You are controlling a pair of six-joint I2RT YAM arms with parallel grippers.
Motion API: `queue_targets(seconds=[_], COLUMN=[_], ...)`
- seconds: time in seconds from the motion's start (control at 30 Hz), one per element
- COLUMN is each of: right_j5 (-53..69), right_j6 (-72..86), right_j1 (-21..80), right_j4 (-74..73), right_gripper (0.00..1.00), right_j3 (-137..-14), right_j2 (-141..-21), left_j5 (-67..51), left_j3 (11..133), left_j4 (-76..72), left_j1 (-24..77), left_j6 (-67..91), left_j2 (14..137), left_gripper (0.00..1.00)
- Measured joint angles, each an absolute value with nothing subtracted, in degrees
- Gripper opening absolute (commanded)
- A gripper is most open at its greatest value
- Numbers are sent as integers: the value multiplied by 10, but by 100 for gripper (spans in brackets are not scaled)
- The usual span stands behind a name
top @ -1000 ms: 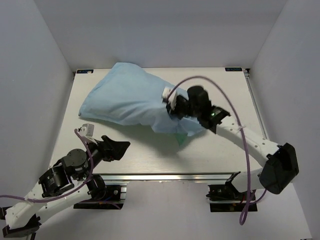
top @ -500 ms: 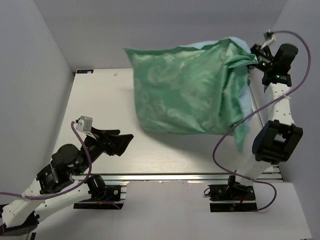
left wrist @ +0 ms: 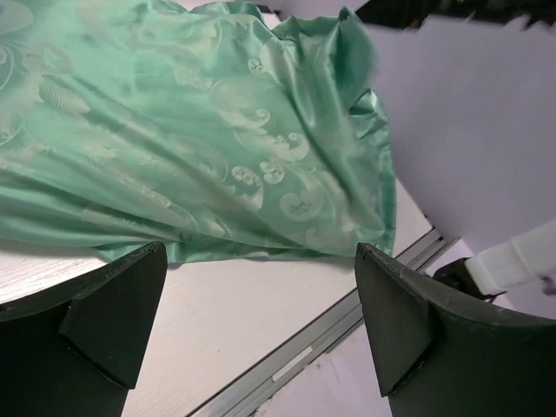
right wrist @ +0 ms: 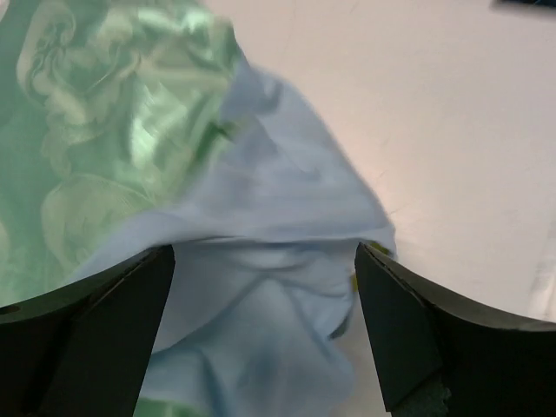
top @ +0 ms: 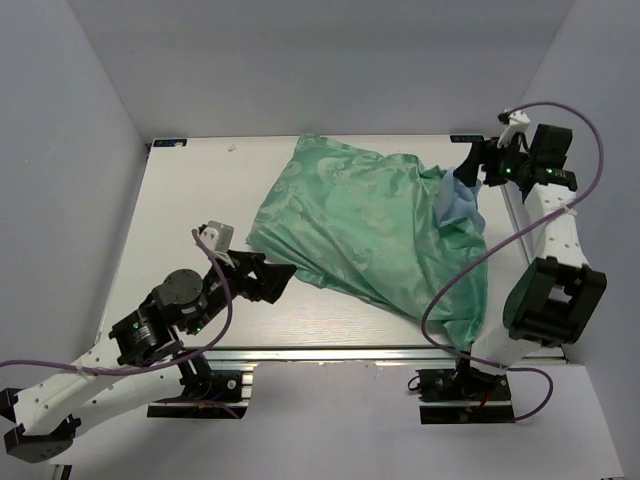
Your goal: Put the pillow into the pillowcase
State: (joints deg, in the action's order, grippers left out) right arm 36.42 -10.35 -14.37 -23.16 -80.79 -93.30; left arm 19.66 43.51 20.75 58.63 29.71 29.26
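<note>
Top external: pillowcase [top: 365,225] mint-side up, blue edge beside wide-spread right gripper [top: 472,166].

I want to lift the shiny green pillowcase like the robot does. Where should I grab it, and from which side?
Probably the near left edge of the pillowcase, coming from the left, beside the open left gripper. The cloth there is loose and folded, thin enough to pinch; the green middle bulges wide.
</note>
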Motion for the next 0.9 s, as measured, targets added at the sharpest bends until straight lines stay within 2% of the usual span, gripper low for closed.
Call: queue_targets(seconds=[0.23, 0.43, 0.53, 0.7, 0.9], right_j5=[270, 335, 359, 343, 265], right_j6=[-149, -193, -209, -234, -259], right_j1=[-158, -158, -141, -136, -135], right_j4=[-187, -227, -243, -277, -283], right_gripper=[89, 89, 90, 89, 89], right_j3=[-872, -905, -858, -733, -726], right_j2=[-815, -773, -773, -822, -919], left_j5=[225, 301, 315, 252, 160], left_j3=[435, 448, 492, 556, 565], left_j4=[205, 206, 213, 202, 163], left_j1=[586, 586, 573, 457, 307], left_j6=[273, 257, 251, 239, 218], left_j2=[348, 435, 526, 654, 752], left_gripper=[98, 98, 98, 98, 98])
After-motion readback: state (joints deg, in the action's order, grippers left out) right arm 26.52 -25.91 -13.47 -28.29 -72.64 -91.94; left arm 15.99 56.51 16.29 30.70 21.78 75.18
